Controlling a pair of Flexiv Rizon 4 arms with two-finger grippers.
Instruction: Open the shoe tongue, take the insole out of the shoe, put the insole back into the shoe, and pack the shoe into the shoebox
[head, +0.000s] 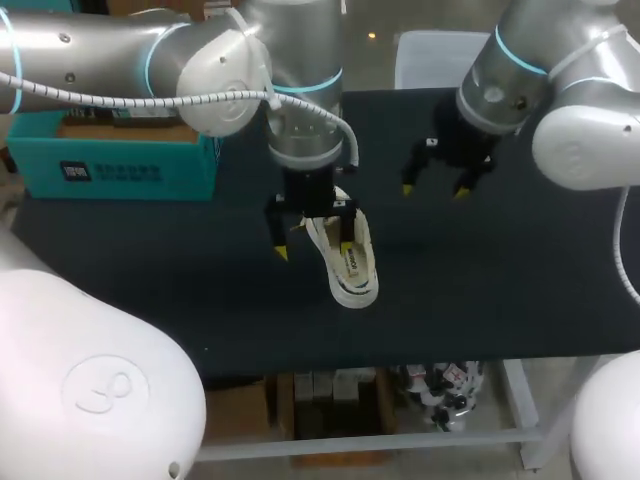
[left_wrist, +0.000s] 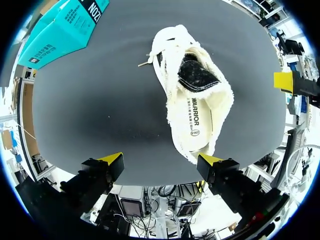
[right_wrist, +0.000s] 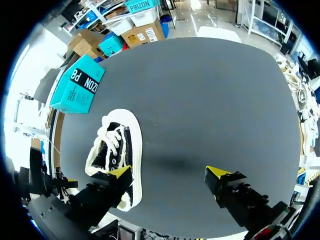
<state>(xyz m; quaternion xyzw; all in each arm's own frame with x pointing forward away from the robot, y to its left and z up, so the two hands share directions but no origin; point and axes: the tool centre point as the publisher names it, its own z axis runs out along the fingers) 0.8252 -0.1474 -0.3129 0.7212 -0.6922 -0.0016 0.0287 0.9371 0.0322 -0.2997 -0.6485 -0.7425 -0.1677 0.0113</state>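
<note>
The shoe (head: 352, 268) lay on the dark table (head: 500, 290) just below the middle of the head view, its length running from upper left to lower right. The left gripper (head: 314, 250) hung directly over its upper end. In the left wrist view the shoe sat ahead of and between the spread fingers, much closer to one than the other. Its heel end came right up to one yellow fingertip (left_wrist: 210, 161), though I could not tell whether they touched. The other fingertip (left_wrist: 112, 161) stood well apart from it, over bare table. The shoe's opening faced that camera, with the pale insole (left_wrist: 197, 122) lying inside it. The left gripper's fingers were spread and gripped nothing.

The left arm (head: 120, 60) entered from the upper left of the head view and bent straight down at the wrist above the shoe. The right arm (head: 560, 90) entered from the upper right. The right gripper (head: 435, 188) pointed down over bare table at upper centre-right, apart from the shoe, its fingers also spread and holding nothing. In the right wrist view the shoe lay beside one of that gripper's fingers, showing black canvas, white laces and a white sole.

The teal shoebox (head: 120, 165) stood at the upper left of the head view, on the table's far left edge, well apart from the shoe.
</note>
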